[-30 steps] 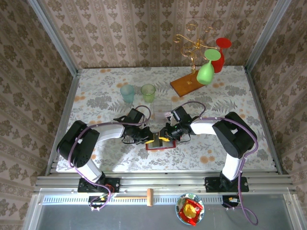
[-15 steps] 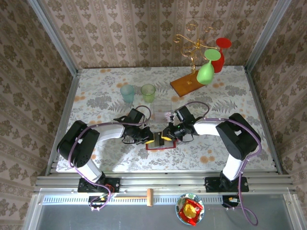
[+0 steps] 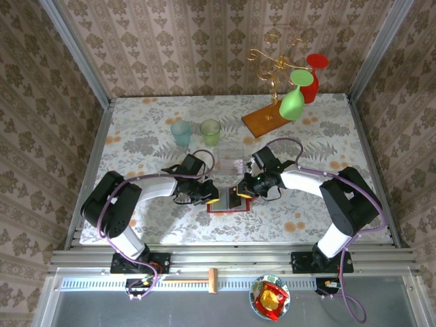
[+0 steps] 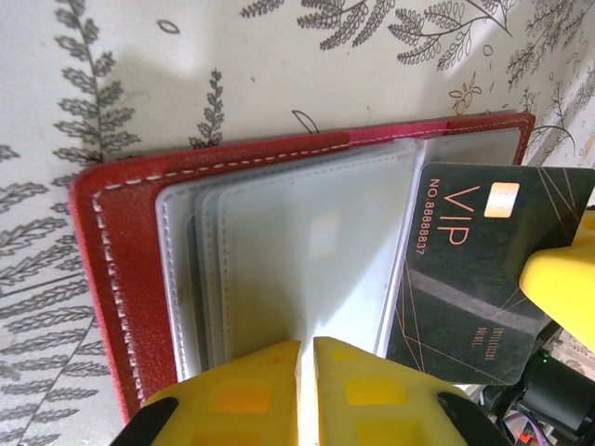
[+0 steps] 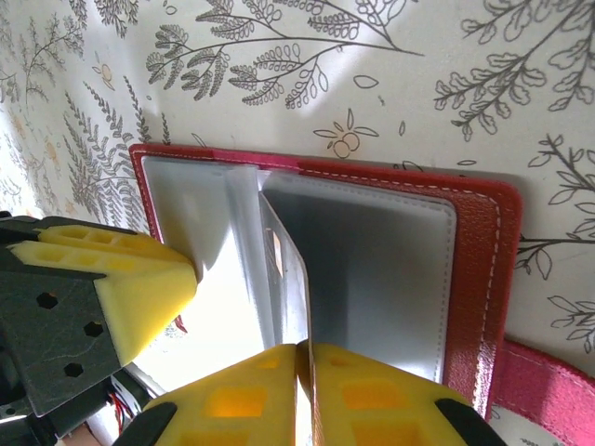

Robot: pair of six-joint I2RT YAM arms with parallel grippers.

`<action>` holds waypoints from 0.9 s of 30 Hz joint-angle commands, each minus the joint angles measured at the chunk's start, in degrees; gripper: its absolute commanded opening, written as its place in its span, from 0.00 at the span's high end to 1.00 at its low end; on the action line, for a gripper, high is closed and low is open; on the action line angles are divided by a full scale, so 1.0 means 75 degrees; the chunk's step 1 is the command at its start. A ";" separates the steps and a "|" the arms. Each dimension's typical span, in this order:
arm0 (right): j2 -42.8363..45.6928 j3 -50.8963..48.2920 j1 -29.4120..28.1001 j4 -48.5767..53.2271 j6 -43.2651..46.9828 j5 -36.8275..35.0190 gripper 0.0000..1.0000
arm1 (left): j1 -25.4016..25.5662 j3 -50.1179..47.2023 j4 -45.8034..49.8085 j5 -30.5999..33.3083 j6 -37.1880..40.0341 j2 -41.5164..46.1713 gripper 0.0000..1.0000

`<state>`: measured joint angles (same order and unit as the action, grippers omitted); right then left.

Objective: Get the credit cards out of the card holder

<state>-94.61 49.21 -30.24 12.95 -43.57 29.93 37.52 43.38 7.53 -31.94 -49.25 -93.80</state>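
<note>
Near worktop [image 4: 139,84] front, pinches a sleeve [image 4: 297,242] of card holder [image 4: 102,242] in closed left tool [image 4: 307,358], clamps right tool [image 5: 302,358] on dark VIP card [image 4: 474,269], partly drawn out; cannot tell whether more cards remain.

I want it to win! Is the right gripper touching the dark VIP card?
Touching. In the right wrist view the right gripper has its jaws shut on the edge of the VIP card.
</note>
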 commanded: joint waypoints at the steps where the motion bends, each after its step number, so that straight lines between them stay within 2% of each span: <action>1: 0.0063 0.0321 -0.0167 0.0418 0.0125 -0.0189 0.86 | 0.0025 -0.0088 0.0032 -0.0033 -0.0017 0.0009 0.87; 5: 0.0050 0.0411 -0.0337 0.0377 -0.0144 -0.0100 0.82 | 0.0025 -0.0100 -0.0030 -0.0051 -0.0056 0.0037 0.86; 14: 0.0295 0.0189 -0.0468 0.0605 -0.0460 -0.0215 0.83 | 0.0025 -0.0161 -0.0157 -0.0143 -0.0077 0.0023 0.86; 27: 0.0425 0.0484 -0.0527 0.0936 -0.0316 -0.0442 0.94 | -0.0061 -0.0055 0.0096 -0.0089 -0.0030 0.0361 0.86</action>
<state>-93.19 51.03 -33.80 17.06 -46.59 28.27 37.43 43.11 7.09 -32.34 -49.28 -93.21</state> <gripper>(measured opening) 0.074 0.138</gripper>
